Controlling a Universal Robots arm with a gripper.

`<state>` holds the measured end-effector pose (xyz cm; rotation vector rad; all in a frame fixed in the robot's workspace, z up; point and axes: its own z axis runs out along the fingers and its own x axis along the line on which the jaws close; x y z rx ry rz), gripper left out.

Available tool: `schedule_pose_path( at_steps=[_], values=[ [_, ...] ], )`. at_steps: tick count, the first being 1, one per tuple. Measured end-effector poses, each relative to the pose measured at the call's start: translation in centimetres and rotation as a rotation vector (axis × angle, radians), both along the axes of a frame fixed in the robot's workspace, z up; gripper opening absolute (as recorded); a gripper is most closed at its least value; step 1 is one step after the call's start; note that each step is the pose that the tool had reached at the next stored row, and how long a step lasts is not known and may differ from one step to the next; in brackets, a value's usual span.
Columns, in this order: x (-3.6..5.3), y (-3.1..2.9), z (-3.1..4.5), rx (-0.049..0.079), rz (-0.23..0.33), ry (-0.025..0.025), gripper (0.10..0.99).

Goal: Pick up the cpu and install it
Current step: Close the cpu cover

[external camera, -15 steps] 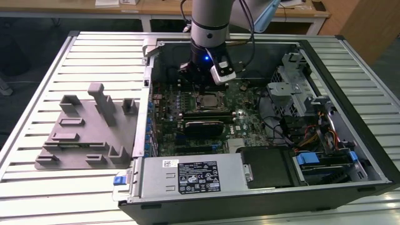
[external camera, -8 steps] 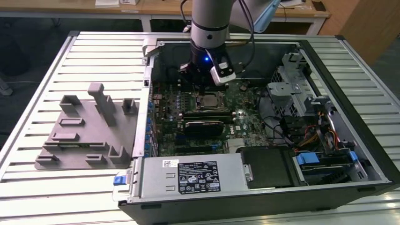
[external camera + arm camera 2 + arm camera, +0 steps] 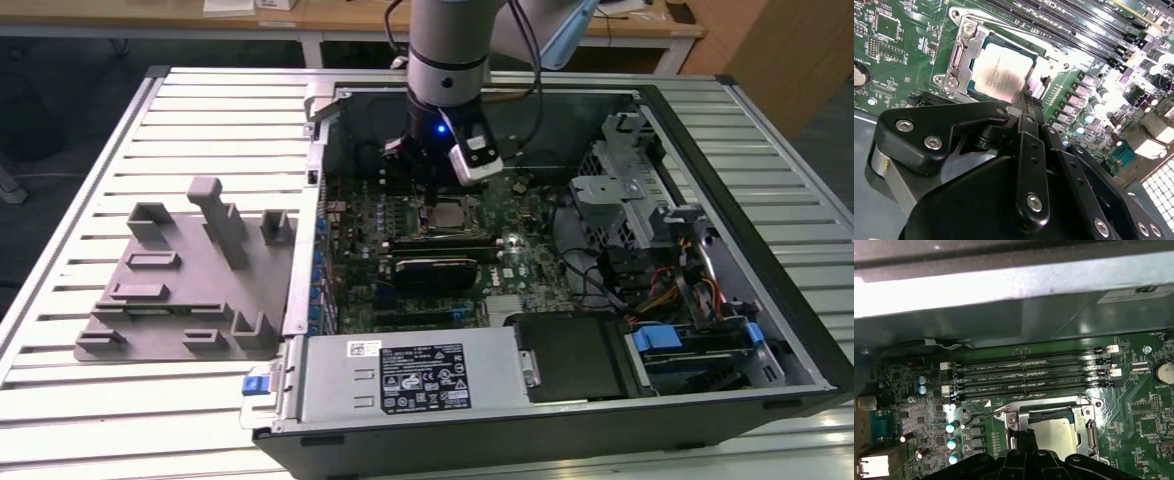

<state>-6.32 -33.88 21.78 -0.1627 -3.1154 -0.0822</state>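
Note:
The cpu (image 3: 999, 75) is a square chip with a silver-grey top. It lies flat in the metal socket frame (image 3: 961, 55) on the green motherboard (image 3: 1149, 430). It also shows in the first wrist view as the cpu (image 3: 1054, 436) and in the exterior view as the cpu (image 3: 450, 213), at the middle of the open computer case. My gripper (image 3: 1027, 101) hangs just above the chip's edge. Its black fingers (image 3: 1023, 439) are pressed together with nothing between them.
A black heatsink block (image 3: 434, 268) sits on the board just nearer the camera than the socket. Memory slots (image 3: 1029, 375) run beside the socket. The case wall (image 3: 318, 200), a drive cage (image 3: 627, 190) and the power supply (image 3: 414, 375) ring the board. A grey fixture (image 3: 187, 290) lies outside the case on the exterior view's left.

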Motion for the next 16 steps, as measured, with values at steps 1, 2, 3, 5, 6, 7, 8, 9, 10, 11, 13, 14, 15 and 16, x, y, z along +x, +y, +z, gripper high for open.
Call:
schedule_pose_path(
  at_steps=[1,2,3,5,6,7,8,9,10,11,13,14,15,16],
  values=[
    [0.0,-0.01,-0.07,0.0,0.004,0.0,0.106],
    [0.01,-0.03,-0.14,0.0,0.007,0.0,0.106],
    [0.01,-0.08,-0.21,0.0,0.009,0.0,0.106],
    [0.0,-0.19,-0.35,0.0,0.012,0.0,0.106],
    [0.0,-0.26,-0.41,0.0,0.013,0.0001,0.106],
    [0.0,-0.31,-0.49,0.0,0.014,0.0,0.106],
    [0.0,-0.36,-0.57,0.0,0.015,0.0,0.106],
    [0.0,-0.4,-0.67,0.0,0.016,-0.0001,0.106],
    [0.0,-0.43,-0.81,0.0,0.016,-0.0001,0.106],
    [0.0,-0.43,-0.94,0.0,0.017,0.0,0.106],
    [0.0,-0.44,-1.15,0.0,0.02,0.0,0.106],
    [0.0,-0.45,-1.22,0.0,0.022,0.0,0.106],
    [-0.02,-0.46,-1.28,0.0,0.024,0.0,0.106],
    [-0.05,-0.48,-1.34,0.0,0.025,0.0,0.106]
  ],
)
